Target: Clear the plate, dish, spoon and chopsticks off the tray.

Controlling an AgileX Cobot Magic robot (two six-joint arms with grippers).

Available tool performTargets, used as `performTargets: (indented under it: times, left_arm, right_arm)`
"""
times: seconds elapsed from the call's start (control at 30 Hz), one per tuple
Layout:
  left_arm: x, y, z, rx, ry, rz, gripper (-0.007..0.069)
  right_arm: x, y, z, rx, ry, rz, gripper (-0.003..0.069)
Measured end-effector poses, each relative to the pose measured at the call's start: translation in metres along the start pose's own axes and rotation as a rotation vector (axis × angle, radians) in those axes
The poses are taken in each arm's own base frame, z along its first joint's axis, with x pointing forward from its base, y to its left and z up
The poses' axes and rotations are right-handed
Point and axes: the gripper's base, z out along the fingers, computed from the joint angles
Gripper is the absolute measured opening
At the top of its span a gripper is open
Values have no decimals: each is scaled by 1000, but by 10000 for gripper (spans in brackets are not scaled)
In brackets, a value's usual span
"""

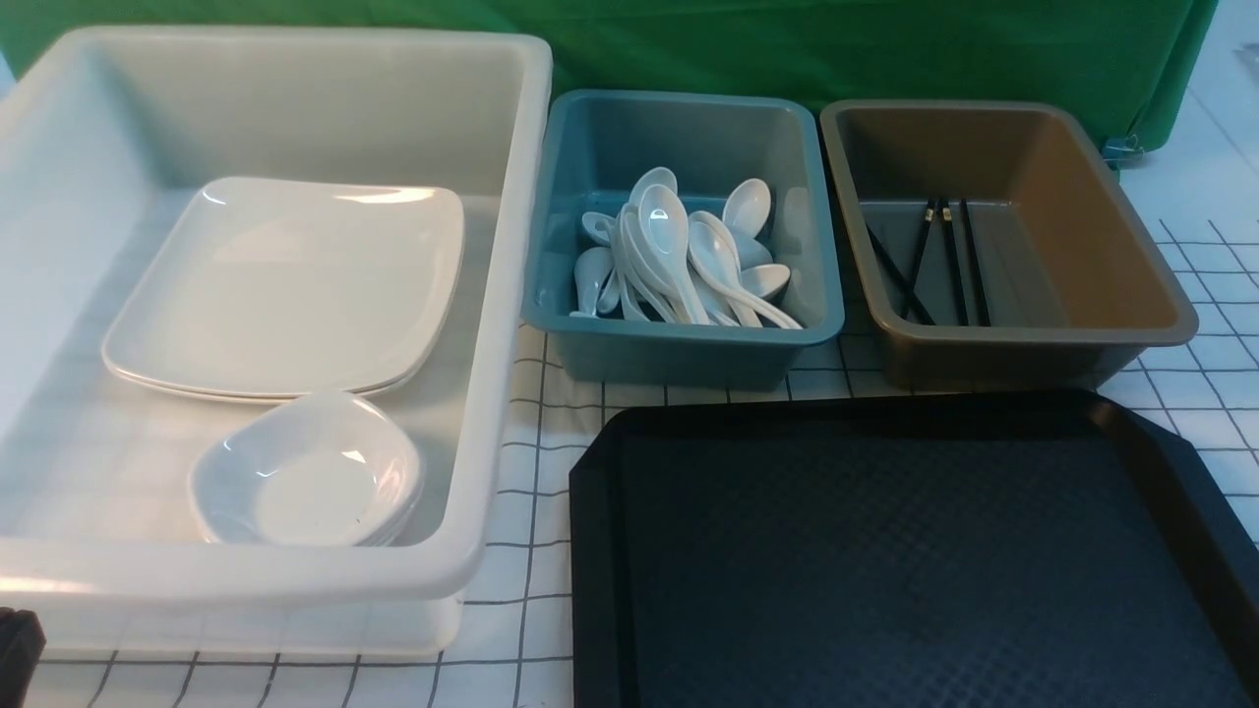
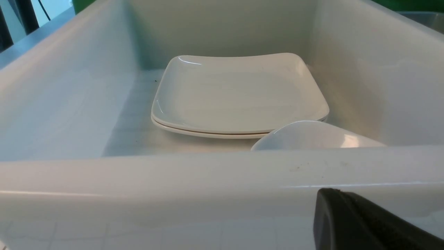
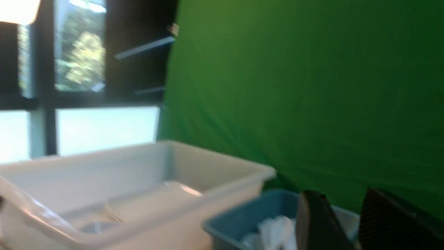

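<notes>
The black tray [image 1: 905,551] sits bare on the gridded desk [image 1: 521,472], nothing resting on its textured floor. Over on the robot's left, the big white tub [image 1: 492,393] holds the plate [image 1: 295,280], lying flat on its twin so the two rims line up, and just nearer the robot a small white dish [image 1: 310,472] sits nested on another, close against the plates' near edge. Behind the tray, the blue bin [image 1: 679,344] is heaped with white soup spoons [image 1: 674,251], handles pointing mostly toward the tray; which one is the task's spoon cannot be told. Beside it, the brown bin [image 1: 1161,305] carries the black chopsticks [image 1: 949,261], lying on its floor among other sticks, gold bands at their far ends. The left gripper [image 2: 364,222] shows as a dark edge just outside the tub's near wall, its fingers closed together and holding nothing. The right gripper [image 3: 350,222] hangs above the blue bin, its fingers [image 3: 315,222] parted with a clear gap, empty.
</notes>
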Motion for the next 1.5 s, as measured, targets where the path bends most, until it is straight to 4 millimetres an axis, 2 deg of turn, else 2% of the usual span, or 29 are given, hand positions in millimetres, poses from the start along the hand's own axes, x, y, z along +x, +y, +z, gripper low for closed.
performTargets:
  times: [0.1,0.13,0.17,0.2,0.23,0.33,0.53,1.5]
  left_arm:
    - [0,0,0,0,0,0,5]
    - [0,0,0,0,0,0,5]
    - [0,0,0,0,0,0,5]
    - [0,0,0,0,0,0,5]
    - [0,0,0,0,0,0,5]
    - [0,0,0,0,0,0,5]
    - [0,0,0,0,1,0,5]
    - [0,0,0,0,0,0,5]
  right_arm:
    - [40,-8,1,215,150,-35,226]
    - [43,-9,1,227,159,-36,227]
    - [66,-13,-2,330,241,-39,230]
    - [66,-13,-2,330,239,-40,231]
    - [85,-15,-7,398,301,-35,234]
    - [100,-16,-14,468,382,-22,236]
    - [104,-16,-19,513,418,-15,239]
    - [106,-16,-19,513,428,-11,240]
